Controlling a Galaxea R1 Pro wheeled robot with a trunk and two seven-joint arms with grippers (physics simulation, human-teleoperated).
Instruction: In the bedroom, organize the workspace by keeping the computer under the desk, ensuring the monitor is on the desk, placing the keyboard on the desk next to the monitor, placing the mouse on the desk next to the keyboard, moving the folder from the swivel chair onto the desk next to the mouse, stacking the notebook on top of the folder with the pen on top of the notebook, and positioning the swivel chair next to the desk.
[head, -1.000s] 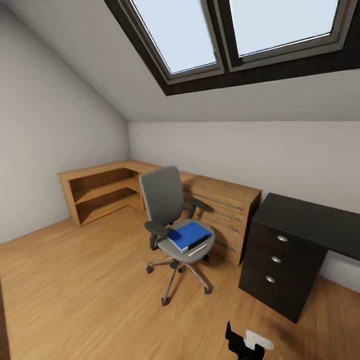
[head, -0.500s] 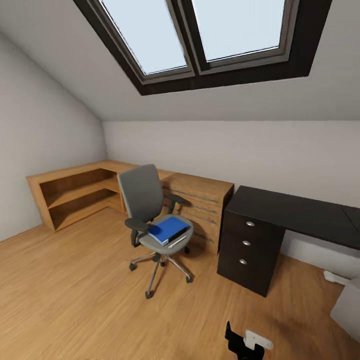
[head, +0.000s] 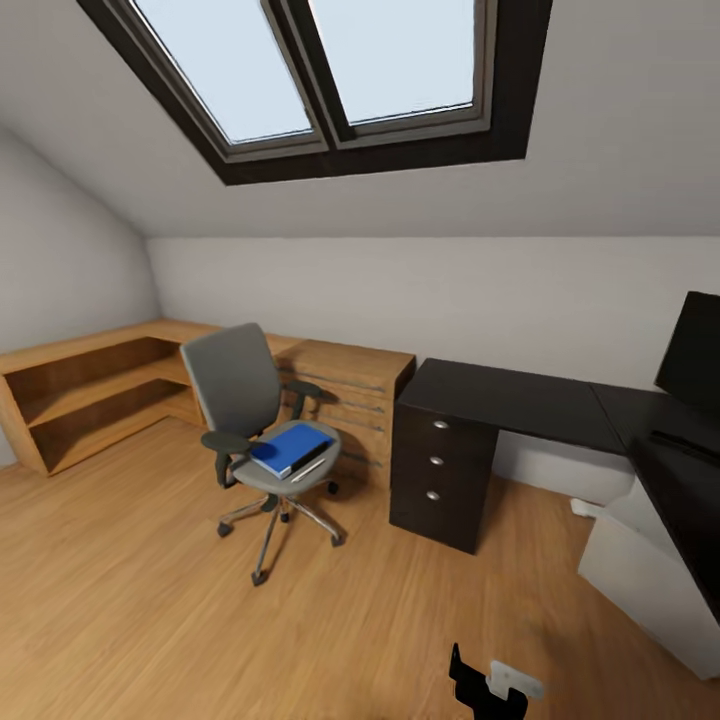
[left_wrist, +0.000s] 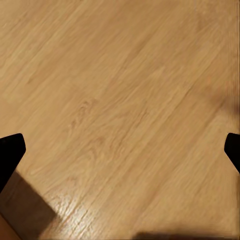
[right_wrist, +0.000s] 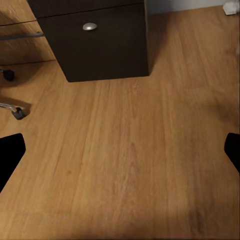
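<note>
The blue folder (head: 290, 448) lies on the swivel chair (head: 255, 425), a pen (head: 308, 470) beside it, left of the dark table (head: 520, 395). Both claws, left (left_wrist: 120, 150) and right (right_wrist: 120, 150), hang spread apart over the floor (head: 150, 600).

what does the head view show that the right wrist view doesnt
The head view takes in the whole room: the swivel chair with a blue folder and a pen on its seat, the skylight, the wooden shelves, the dark desk top and the monitor at the far right. The right wrist view adds the open right gripper, fingertips wide apart above the floor. Both share the wooden floor, the desk's drawer cabinet and a chair leg with its castor.
</note>
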